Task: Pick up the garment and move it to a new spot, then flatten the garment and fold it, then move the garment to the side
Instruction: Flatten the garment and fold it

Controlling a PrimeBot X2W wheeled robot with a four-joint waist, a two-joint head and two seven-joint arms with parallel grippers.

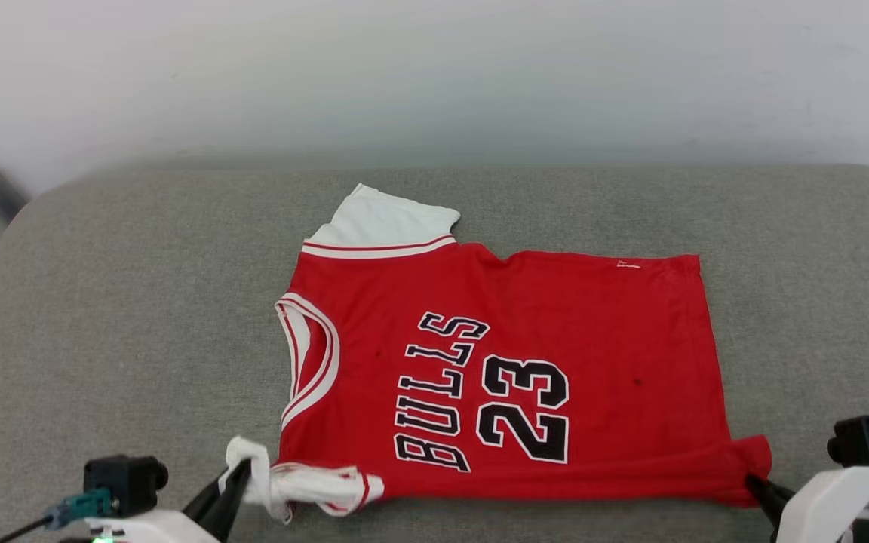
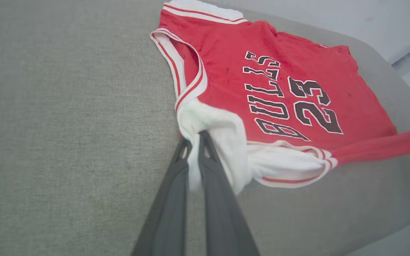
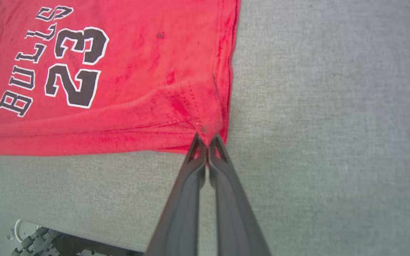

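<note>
Red Bulls 23 jersey point(image 1: 593, 317) lies spread flat, middle of grey fabric surface point(image 1: 102, 317), collar at left. Left gripper point(image 1: 242, 469): fingers closed, pinching bunched white near sleeve point(image 1: 306, 483). Right gripper point(image 1: 751, 481): fingers closed on near-right hem corner point(image 1: 744, 456).

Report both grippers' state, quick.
Left gripper: closed on the jersey, at its white sleeve.
Right gripper: closed on the jersey, at its hem corner.
</note>
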